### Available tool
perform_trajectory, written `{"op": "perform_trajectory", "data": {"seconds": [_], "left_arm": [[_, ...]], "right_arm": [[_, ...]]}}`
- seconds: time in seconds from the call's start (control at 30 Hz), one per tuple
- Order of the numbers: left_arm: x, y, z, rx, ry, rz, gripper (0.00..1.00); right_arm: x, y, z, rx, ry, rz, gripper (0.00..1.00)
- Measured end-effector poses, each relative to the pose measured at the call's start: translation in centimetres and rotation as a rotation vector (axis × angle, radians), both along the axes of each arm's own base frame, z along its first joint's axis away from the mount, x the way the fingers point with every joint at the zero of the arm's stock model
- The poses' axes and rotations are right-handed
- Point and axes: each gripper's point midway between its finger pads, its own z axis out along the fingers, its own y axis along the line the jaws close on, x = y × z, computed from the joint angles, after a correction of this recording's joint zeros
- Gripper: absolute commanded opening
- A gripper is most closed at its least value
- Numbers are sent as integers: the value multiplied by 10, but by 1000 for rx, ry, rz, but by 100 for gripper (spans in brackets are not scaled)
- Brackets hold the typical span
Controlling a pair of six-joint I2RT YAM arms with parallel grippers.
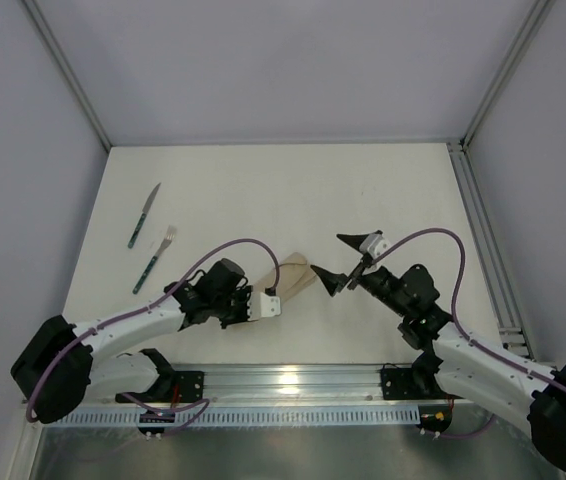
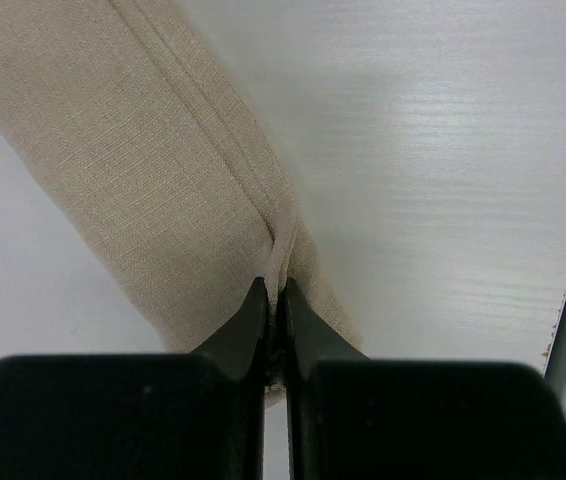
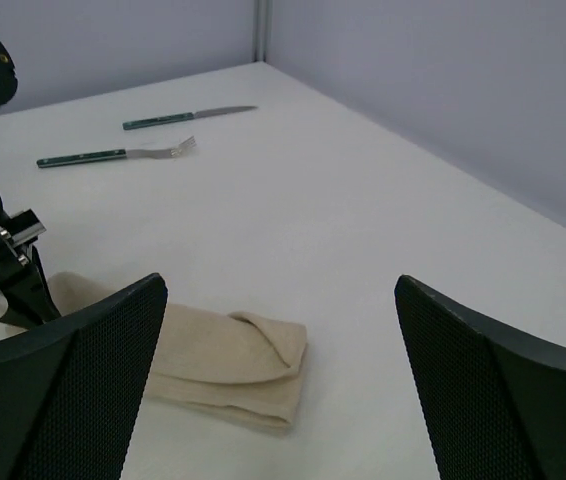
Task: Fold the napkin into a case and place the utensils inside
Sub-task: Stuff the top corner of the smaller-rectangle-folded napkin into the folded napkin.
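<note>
the case (image 1: 298, 275) lies on the bench (image 1: 263, 190) between the two arms, near the front edge. the left jaws are closed tight on its near-left end and pinch the cloth. the right jaws stand wide open over the other end and hold nothing.

i think the main risk is that the folds come loose. only one end is pinched, so a pull or a lift by the left arm can open the layers. the knife (image 1: 144, 215) and the fork (image 1: 153, 258) lie well apart from the case, at the far left. the right arm may have to cross the left arm to reach them.

the left wrist view shows the pinch itself and a long fold line in the case (image 2: 163, 180), which the top view does not show. the right wrist view shows the loose, rounded end of the case (image 3: 223, 365) with a small flap. only the top view shows both arms at full length.
</note>
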Motion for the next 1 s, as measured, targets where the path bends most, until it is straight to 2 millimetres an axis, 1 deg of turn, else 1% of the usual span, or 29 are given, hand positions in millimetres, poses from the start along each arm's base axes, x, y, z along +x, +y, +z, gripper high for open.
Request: {"op": "perform_trajectory", "data": {"seconds": [0.03, 0.07, 0.1, 0.13, 0.17, 0.23, 0.3, 0.43, 0.53, 0.6, 0.67, 0.73, 0.8, 0.87, 1.0], "left_arm": [[0, 0, -1, 3, 3, 0, 0], [0, 0, -3, 6, 6, 1, 0], [0, 0, -3, 8, 8, 1, 0], [0, 0, -3, 8, 9, 1, 0], [1, 0, -3, 7, 7, 2, 0], [1, -1, -3, 4, 4, 2, 0], [1, -1, -3, 3, 4, 3, 0], [2, -1, 2, -9, -8, 3, 0], [4, -2, 7, -26, -25, 6, 0], [5, -1, 10, -35, -34, 11, 0], [5, 0, 10, -39, -35, 14, 0], [4, 0, 9, -41, -30, 12, 0], [4, 0, 8, -44, -26, 10, 0], [3, -1, 9, -46, -24, 9, 0], [3, -1, 8, -48, -21, 10, 0]], "right_arm": [[0, 0, 5, 27, -28, -2, 93], [-1, 2, 5, 31, -46, 13, 82], [-3, 5, 4, 20, -59, 37, 64], [-4, 10, 1, -4, -67, 69, 62], [-5, 19, -8, -62, -58, 115, 62], [-7, 31, -16, -120, -49, 162, 62], [-16, 43, -28, -173, -62, 214, 64], [-42, 47, -63, -239, -67, 298, 65], [-49, 56, -89, -304, -34, 346, 65], [-57, 64, -109, -350, -11, 389, 65], [-63, 71, -126, -382, 4, 422, 65], [-65, 76, -140, -402, 16, 435, 65], [-62, 81, -149, -412, 19, 436, 65], [-57, 89, -153, -412, 17, 439, 66], [-53, 113, -151, -399, -26, 466, 68]]}}
